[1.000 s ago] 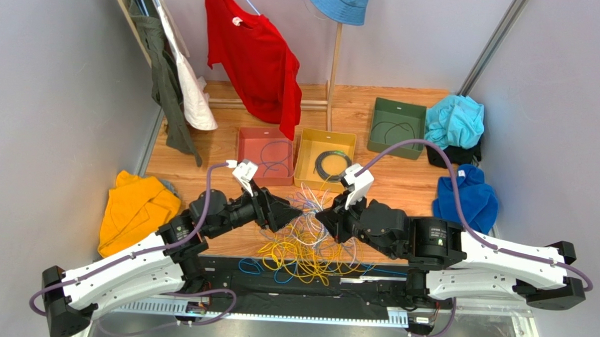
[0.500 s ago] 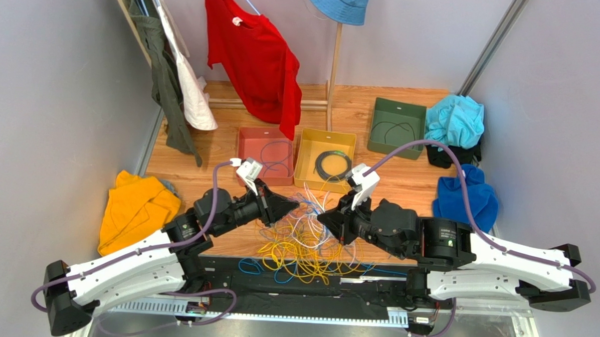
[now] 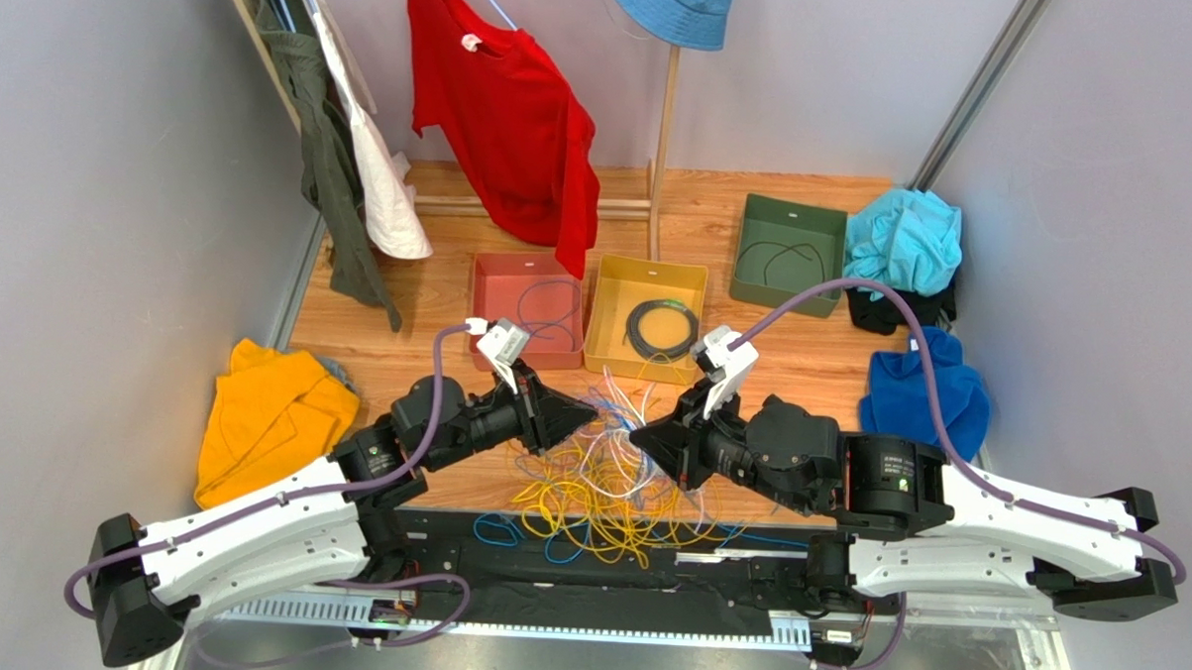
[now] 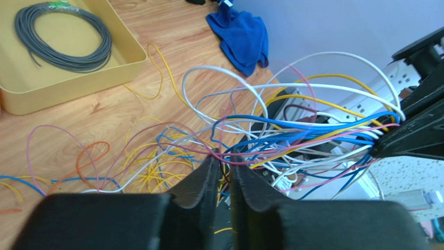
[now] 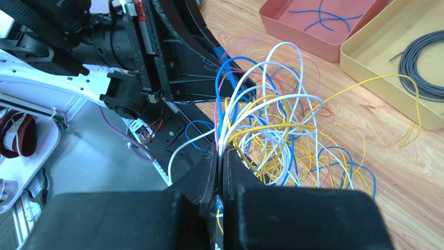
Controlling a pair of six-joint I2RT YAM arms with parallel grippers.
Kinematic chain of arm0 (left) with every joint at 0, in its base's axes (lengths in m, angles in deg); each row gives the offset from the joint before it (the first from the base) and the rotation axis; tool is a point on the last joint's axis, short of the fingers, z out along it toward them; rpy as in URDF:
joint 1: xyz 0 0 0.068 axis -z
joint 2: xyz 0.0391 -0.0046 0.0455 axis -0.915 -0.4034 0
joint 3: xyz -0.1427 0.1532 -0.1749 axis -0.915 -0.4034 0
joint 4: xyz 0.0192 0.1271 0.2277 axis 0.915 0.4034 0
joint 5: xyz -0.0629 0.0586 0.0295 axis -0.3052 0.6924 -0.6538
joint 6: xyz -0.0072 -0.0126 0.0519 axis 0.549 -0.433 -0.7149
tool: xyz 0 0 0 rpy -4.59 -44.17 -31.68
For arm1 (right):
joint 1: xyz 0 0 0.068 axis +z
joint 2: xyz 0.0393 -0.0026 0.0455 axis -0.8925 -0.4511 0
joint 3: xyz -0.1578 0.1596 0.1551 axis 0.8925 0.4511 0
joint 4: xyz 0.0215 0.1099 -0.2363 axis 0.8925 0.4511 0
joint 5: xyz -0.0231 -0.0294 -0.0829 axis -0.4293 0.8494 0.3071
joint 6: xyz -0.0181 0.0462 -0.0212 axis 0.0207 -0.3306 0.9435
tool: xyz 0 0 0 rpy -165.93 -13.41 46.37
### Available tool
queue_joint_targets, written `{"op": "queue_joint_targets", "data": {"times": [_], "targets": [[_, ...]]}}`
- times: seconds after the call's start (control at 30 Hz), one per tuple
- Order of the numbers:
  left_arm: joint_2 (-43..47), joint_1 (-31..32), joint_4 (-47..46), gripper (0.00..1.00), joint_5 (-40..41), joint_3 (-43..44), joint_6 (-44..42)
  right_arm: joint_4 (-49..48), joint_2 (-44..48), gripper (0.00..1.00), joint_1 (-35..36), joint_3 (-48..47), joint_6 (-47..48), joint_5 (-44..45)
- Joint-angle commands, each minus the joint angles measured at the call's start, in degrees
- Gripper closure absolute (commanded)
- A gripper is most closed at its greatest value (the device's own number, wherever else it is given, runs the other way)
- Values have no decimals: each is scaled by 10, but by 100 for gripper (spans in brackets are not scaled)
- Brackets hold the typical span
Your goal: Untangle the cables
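A: Where do the cables (image 3: pixel 609 477) sit?

B: In a loose heap at the near middle of the worktop (image 3: pixel 794 375), between the two arms and just near of the yellow tray (image 3: pixel 600 321). Yellow strands spread towards the near edge, and white, blue and purple loops rise above them.

A: What about the right end effector (image 3: pixel 640 438)?

B: It is closed tight on the cables. In its wrist view, a bundle of white, blue and yellow strands fans out from between the pressed fingers. The left wrist view shows the same bundle running into its tip on the right.

A: And the left end effector (image 4: pixel 223 156)?

B: It points at the heap from the left. The fingers are only a slim gap apart. Purple and white strands cross right at the tips, but none is visibly pinched.

A: What is in the trays?

B: A grey coil (image 3: pixel 662 330) lies in the yellow tray. The red tray (image 3: pixel 496 309) to its left holds thin blue wire. The green tray (image 3: pixel 790 208), far right, holds a dark loop.

A: Anything else nearby?

B: A blue cloth (image 3: pixel 928 394) lies on the right and an orange cloth (image 3: pixel 264 413) on the left
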Motion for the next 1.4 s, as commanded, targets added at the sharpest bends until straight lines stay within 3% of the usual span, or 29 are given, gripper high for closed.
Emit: {"op": "queue_joint_targets", "data": {"times": [0.0,0.07,0.3,0.47,0.6,0.63,0.87,1.1,1.2,1.37], "targets": [[-8,1,-41,94,-22,6,-9,-33,8,100,2,-16,-5,-7],[-2,1,-30,100,-25,10,-10,-32,11,100,3,-11,-6,-3],[85,1,57,100,6,12,-24,-30,26,100,2,-3,-8,-1],[145,1,266,100,95,26,-1,-7,40,100,2,-4,-9,14],[123,1,490,100,232,47,159,17,40,100,3,-8,-6,46],[114,1,531,100,233,47,175,20,41,100,2,-10,-5,51],[65,1,481,100,197,-52,275,65,50,100,3,-64,27,103],[72,1,385,100,141,-169,317,120,53,100,3,-170,72,134],[85,1,387,100,137,-163,305,127,59,100,2,-166,70,139],[125,1,398,100,144,-105,248,102,68,100,3,-68,30,128]]}}
